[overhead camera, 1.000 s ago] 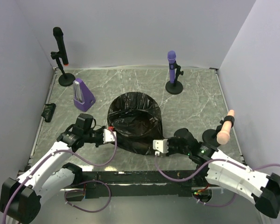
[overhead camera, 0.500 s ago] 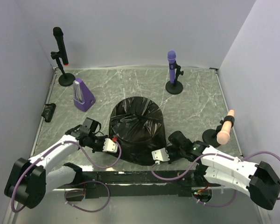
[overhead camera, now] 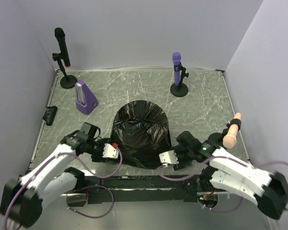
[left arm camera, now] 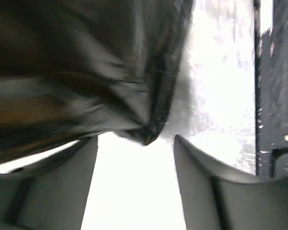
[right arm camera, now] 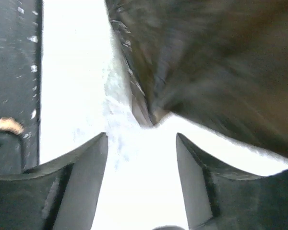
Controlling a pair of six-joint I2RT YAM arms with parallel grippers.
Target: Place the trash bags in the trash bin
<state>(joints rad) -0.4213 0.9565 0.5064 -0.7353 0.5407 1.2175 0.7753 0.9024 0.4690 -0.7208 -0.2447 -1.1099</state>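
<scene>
Overhead, the glossy black crinkly plastic trash bag (overhead camera: 141, 132) forms 1 mound; only wrist views show the left end effector (left arm camera: 134, 141) and right end effector (right arm camera: 140, 138) spread, empty.

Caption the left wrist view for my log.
Open left fingers facing a corner of the black trash bag, table beyond.

Overhead view: sharp and evenly lit from above; only faint, soft shadows are cast on the worktop (overhead camera: 134, 86).
Gloss: small pale highlights are seen on the black trash bag (overhead camera: 140, 127).
Left wrist view: the worktop (left arm camera: 216, 72) is blown out to white; the trash bag (left arm camera: 77, 72) is smeared by blur.
Right wrist view: the same glare is seen on the worktop (right arm camera: 72, 72); the trash bag (right arm camera: 221, 62) is rendered dark and out of focus.
</scene>
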